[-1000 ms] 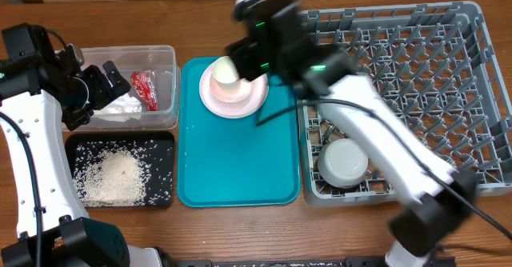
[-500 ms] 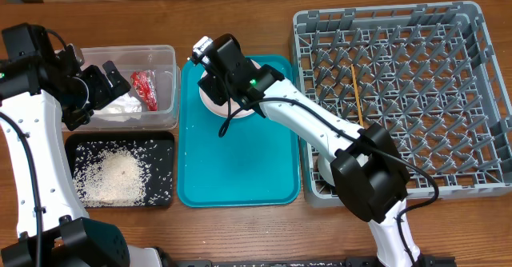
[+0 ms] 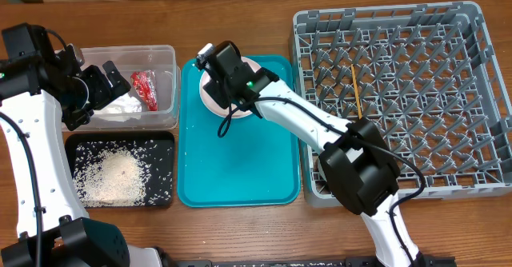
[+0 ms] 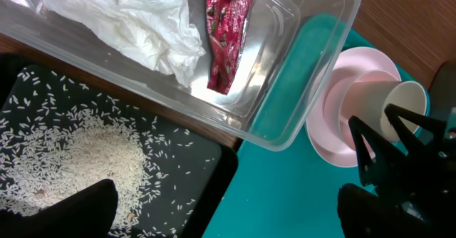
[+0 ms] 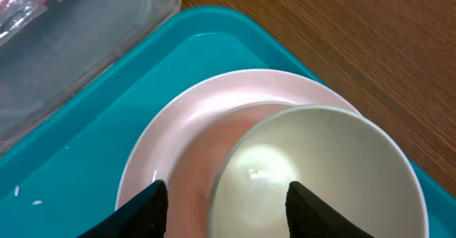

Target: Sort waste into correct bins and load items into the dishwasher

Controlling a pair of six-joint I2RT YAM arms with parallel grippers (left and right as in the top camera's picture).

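Left claw (image 3: pixel 108 81) spread wide over clear tub (image 3: pixel 164 55), which holds tissue (image 4: pixel 135 24) and red wrapper (image 4: pixel 226 31). Rice (image 3: pixel 112 175) lies in black tray (image 3: pixel 166 143) beside it. Right claw (image 5: pixel 226 202) half spread, straddling rim of cup (image 5: pixel 320 174), not pinching. Cup sits on pink plate (image 5: pixel 164 159), on teal tray (image 3: pixel 240 163). Chopsticks (image 3: pixel 357 91) lie in rack (image 3: pixel 472 99).

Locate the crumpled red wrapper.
In the overhead view the red wrapper lies inside the clear tub on the left, beside the white tissue, next to the black tray.
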